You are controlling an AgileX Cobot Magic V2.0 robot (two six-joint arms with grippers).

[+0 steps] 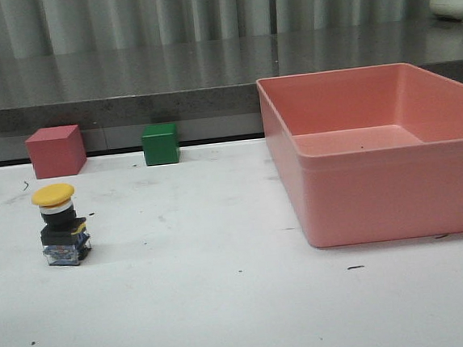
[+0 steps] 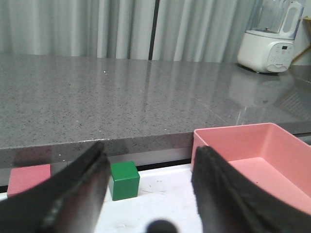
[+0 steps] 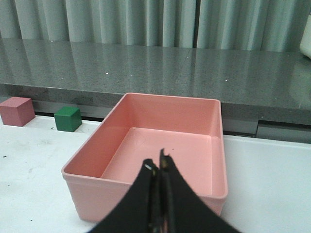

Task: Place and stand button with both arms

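button [image 1: 61, 223] only in front view

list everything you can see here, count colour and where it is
button: 1, yellow cap, white collar, black base, upright on the table's left side
red cube: 1, red, back left of the table
green cube: 1, green, back of the table, right of the red cube
bin: 1, pink, nothing inside, right side of the table
table: 1, white, scuffed
counter: 1, grey speckled, behind the table
appliance: 1, white, on the counter
left hand: 1, black, open
right hand: 1, black, shut, nothing held
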